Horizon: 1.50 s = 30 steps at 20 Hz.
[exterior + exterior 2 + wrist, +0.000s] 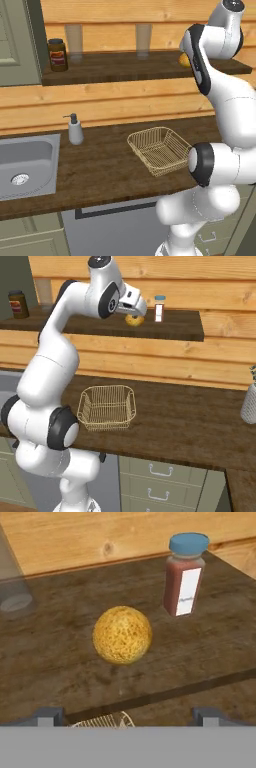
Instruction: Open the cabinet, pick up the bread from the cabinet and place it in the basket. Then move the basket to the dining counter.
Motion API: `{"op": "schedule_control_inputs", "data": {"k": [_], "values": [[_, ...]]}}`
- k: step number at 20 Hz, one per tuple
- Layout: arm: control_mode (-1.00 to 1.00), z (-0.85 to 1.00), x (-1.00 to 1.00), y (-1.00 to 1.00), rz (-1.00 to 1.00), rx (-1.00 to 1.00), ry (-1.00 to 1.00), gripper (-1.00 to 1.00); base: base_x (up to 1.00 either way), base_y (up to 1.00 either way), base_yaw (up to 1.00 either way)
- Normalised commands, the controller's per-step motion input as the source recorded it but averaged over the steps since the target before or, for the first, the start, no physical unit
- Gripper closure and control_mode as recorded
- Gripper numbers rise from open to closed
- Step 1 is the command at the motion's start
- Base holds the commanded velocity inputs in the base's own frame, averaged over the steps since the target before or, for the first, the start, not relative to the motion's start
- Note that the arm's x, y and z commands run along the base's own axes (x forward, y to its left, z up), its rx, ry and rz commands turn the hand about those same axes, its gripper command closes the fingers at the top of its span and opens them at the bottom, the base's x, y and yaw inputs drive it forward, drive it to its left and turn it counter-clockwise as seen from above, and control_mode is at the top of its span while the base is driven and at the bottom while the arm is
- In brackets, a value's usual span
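Observation:
The bread (122, 635), a round golden bun, lies on the dark shelf of the open cabinet (60, 662). My gripper (127, 717) is open and hovers just in front of and above the bun, touching nothing, one fingertip low at each side. In the right base view the gripper (134, 310) hangs over the bread (133, 320). From the left base view the arm hides most of the bread (184, 60). The wire basket (147, 133) stands empty on the worktop below the shelf, and its rim (107, 387) lies beyond the arm's base.
A blue-capped spice bottle (186, 574) stands close to the right of the bun. Two glasses (74, 39) (143, 39) and a dark jar (57, 54) sit farther left on the shelf. A soap dispenser (75, 129) and a steel sink (25, 167) occupy the worktop's left.

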Motion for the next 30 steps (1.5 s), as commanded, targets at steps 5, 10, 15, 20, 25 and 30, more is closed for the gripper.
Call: {"op": "schedule_control_inputs", "data": {"k": [5,10,15,20,25,30], "values": [[-1.0,0.0,0.59,-0.03,0.03,0.0,0.0,-1.0,0.0,0.0,0.0],[-1.0,-0.11,0.41,-0.09,0.02,0.0,0.0,-1.0,0.0,0.0,0.0],[-1.0,-0.25,0.36,-0.13,0.0,0.0,0.0,-1.0,0.0,0.0,0.0],[-1.0,-0.16,0.19,0.0,0.0,0.0,0.0,-1.0,0.0,0.0,0.0],[-1.0,-0.23,0.15,0.0,0.0,0.0,0.01,-1.0,0.0,0.0,0.0],[-1.0,-0.29,0.14,0.0,0.0,0.0,0.03,-1.0,0.0,0.0,0.0]]}}
